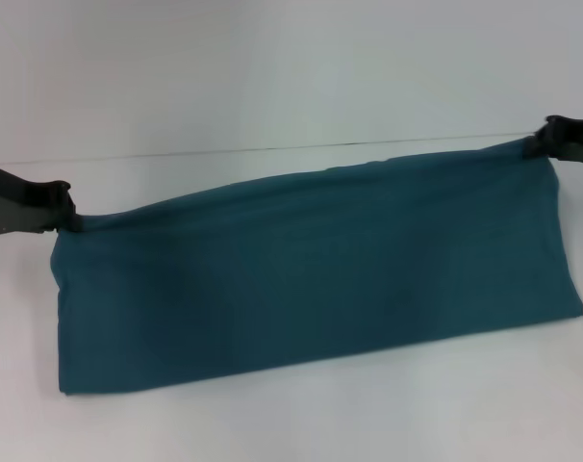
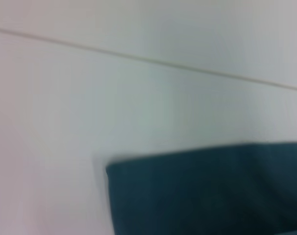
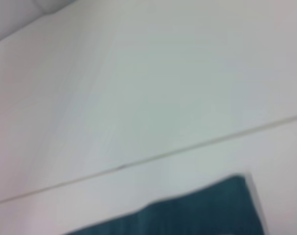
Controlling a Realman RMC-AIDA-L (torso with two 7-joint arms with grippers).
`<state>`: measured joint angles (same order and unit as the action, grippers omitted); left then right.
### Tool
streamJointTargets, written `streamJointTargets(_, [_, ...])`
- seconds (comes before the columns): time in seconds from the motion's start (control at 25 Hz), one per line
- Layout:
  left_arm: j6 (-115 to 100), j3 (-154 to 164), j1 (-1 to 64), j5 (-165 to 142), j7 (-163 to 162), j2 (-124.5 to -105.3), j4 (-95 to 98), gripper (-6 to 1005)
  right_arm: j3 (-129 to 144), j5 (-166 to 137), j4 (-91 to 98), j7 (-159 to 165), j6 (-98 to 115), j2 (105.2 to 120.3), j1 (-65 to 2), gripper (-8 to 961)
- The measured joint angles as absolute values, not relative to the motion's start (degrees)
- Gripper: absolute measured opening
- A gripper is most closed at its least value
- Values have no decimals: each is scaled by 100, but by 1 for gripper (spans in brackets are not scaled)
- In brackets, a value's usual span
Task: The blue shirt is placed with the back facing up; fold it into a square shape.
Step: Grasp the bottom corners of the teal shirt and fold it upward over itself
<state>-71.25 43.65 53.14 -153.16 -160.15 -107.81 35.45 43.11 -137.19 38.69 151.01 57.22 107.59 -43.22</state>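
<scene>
The blue shirt (image 1: 311,269) is folded into a long band across the white table, plain side up, its near edge lying on the surface. Its far edge is stretched between both grippers. My left gripper (image 1: 68,217) is shut on the far left corner. At the far right corner my right gripper (image 1: 542,141) is shut on the cloth and holds it a little higher. A corner of the shirt (image 2: 202,191) shows in the left wrist view, and another part of the shirt (image 3: 187,215) in the right wrist view. Neither wrist view shows fingers.
The white table (image 1: 291,414) runs all around the shirt. A thin seam line (image 1: 272,149) crosses the table just behind the shirt's far edge.
</scene>
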Motion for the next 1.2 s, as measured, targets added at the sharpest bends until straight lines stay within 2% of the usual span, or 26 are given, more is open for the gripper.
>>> streamJointTargets(0.16, [-6476, 4428, 5290, -15361, -15930, -10894, 3387, 50, 4572, -14001, 3764, 15113, 5045, 10971, -4509, 50])
streamJointTargets(0.32, [-6104, 4556, 5290, -15456, -15893, -10964, 3292, 59, 4654, -14326, 3452, 15170, 4647, 11068, -4775, 50])
streamJointTargets(1.2, [-5516, 4644, 5334, -15478, -15852, -11016, 3263, 111, 4662, -14369, 3299, 15187, 4075, 11179, -4975, 52])
